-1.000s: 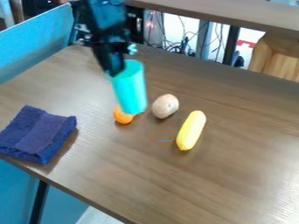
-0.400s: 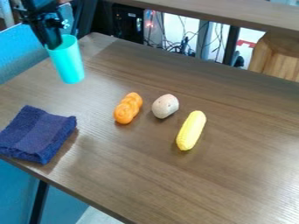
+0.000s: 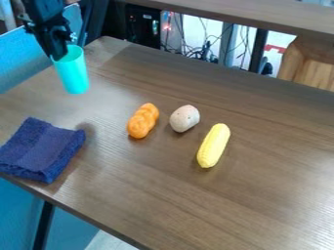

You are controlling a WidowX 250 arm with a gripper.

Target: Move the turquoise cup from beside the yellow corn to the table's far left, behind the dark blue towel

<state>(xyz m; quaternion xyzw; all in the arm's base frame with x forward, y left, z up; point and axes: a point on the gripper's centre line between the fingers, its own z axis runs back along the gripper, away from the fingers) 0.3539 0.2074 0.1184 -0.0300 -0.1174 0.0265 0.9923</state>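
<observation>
Cup, pinched at rim by the claw, has moved from orange toy toward corner of table, so carrying seems nearly finished.

Matte black arm, chunky angular segments; small pale spots along sides; dark, narrow fingers.

Black arm in from upper left, slanting down; claw pointing downward.
</observation>
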